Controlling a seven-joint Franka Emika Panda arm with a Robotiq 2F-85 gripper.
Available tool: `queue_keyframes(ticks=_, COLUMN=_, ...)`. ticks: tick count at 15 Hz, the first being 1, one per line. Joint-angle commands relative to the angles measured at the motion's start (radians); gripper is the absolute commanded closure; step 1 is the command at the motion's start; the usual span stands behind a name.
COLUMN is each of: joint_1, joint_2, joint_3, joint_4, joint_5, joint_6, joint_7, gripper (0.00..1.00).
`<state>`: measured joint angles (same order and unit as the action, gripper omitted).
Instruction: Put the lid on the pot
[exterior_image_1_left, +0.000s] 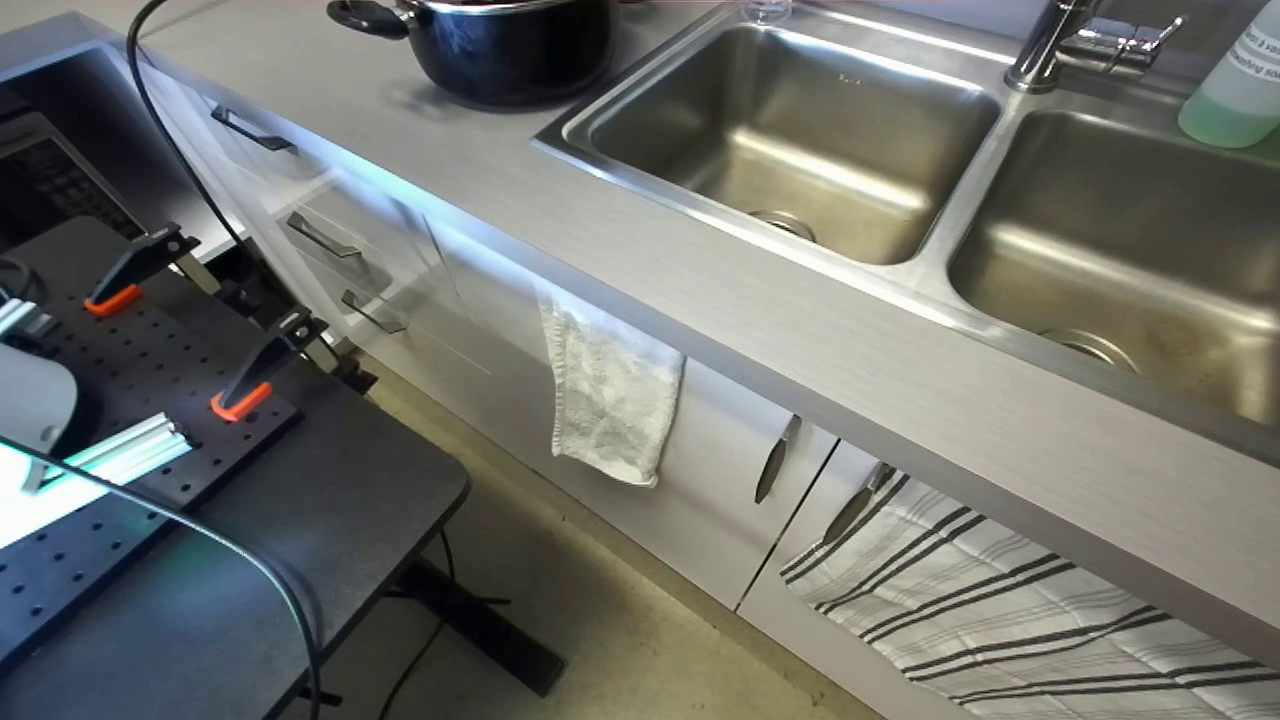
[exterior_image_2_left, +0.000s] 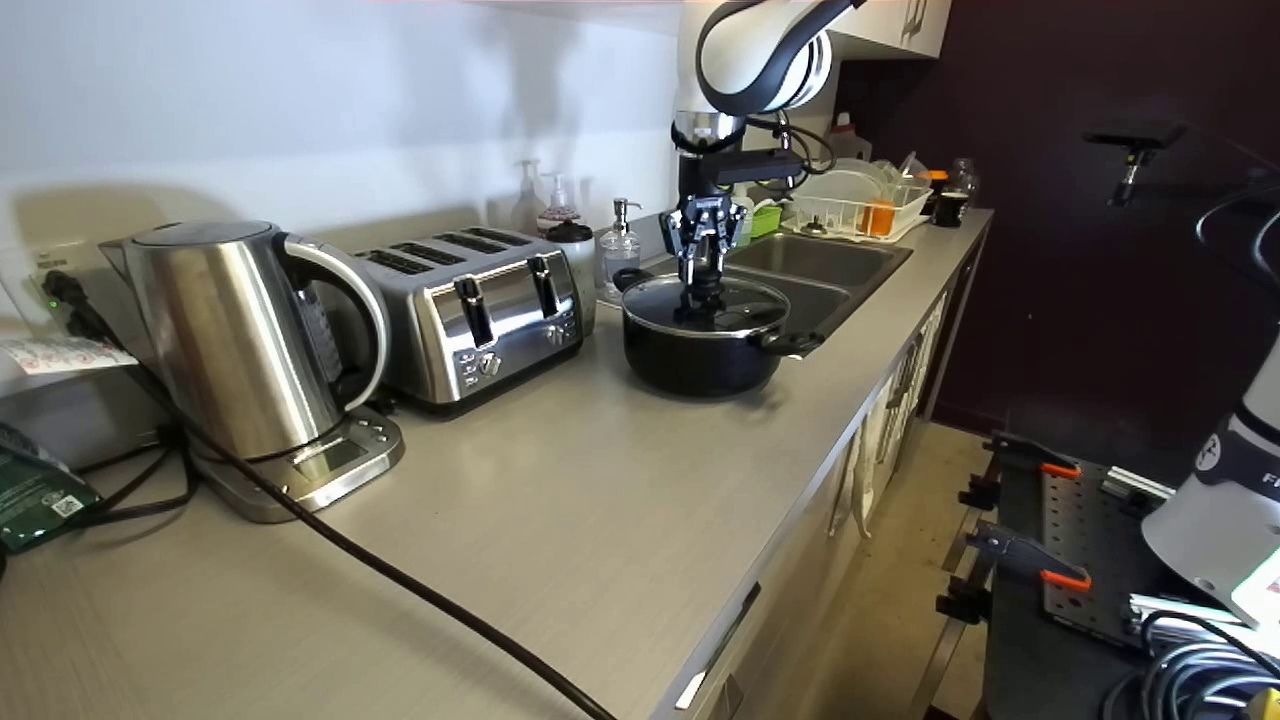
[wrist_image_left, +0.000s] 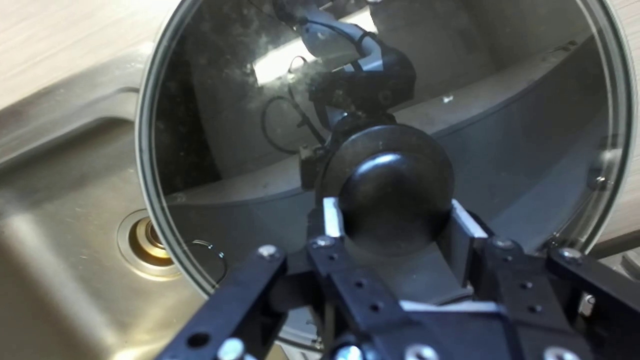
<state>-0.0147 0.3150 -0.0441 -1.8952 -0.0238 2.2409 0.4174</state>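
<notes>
The black pot (exterior_image_2_left: 697, 365) stands on the counter beside the sink. In an exterior view only its lower part and one handle show (exterior_image_1_left: 515, 50), cut by the top edge. The see-through glass lid (exterior_image_2_left: 745, 312) lies over the pot's opening, its metal rim lined up with the pot's rim. In the wrist view the lid (wrist_image_left: 240, 235) fills most of the picture and the pot is not clearly made out. My gripper (exterior_image_2_left: 703, 280) points straight down at the lid's centre. Its fingers (wrist_image_left: 395, 212) stand on both sides of the dark knob (wrist_image_left: 395, 190) and appear shut on it.
A toaster (exterior_image_2_left: 500, 320), a steel kettle (exterior_image_2_left: 230, 340) and a soap dispenser (exterior_image_2_left: 620, 250) stand along the wall. The steel sink (exterior_image_1_left: 790, 150) lies directly beside the pot. A faucet (exterior_image_1_left: 1040, 50) and a dish rack (exterior_image_2_left: 860, 205) are further along. A black cable (exterior_image_2_left: 420, 590) crosses the counter.
</notes>
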Motion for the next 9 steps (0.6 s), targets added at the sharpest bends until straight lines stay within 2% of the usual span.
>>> queue_keyframes(ticks=1, joint_1=0.012, joint_2=0.018, joint_3=-0.005, joint_4=0.016, joint_5=0.028, joint_6=-0.028, joint_7=-0.008, gripper=0.76)
queue_keyframes(ticks=2, joint_1=0.011, joint_2=0.018, joint_3=-0.004, joint_4=0.016, joint_5=0.031, joint_6=-0.031, joint_7=-0.010, gripper=0.76)
queue_keyframes(ticks=3, joint_1=0.011, joint_2=0.017, joint_3=-0.004, joint_4=0.014, joint_5=0.032, joint_6=-0.031, joint_7=-0.010, gripper=0.26)
queue_keyframes(ticks=4, joint_1=0.011, joint_2=0.016, joint_3=-0.004, joint_4=0.013, joint_5=0.034, joint_6=-0.032, joint_7=-0.011, gripper=0.24)
queue_keyframes(ticks=7, joint_1=0.015, joint_2=0.014, joint_3=-0.002, joint_4=0.007, joint_5=0.045, joint_6=-0.035, joint_7=-0.014, gripper=0.05)
queue_keyframes(ticks=9, joint_1=0.018, joint_2=0.014, joint_3=0.000, joint_4=0.003, joint_5=0.051, joint_6=-0.034, joint_7=-0.017, gripper=0.00)
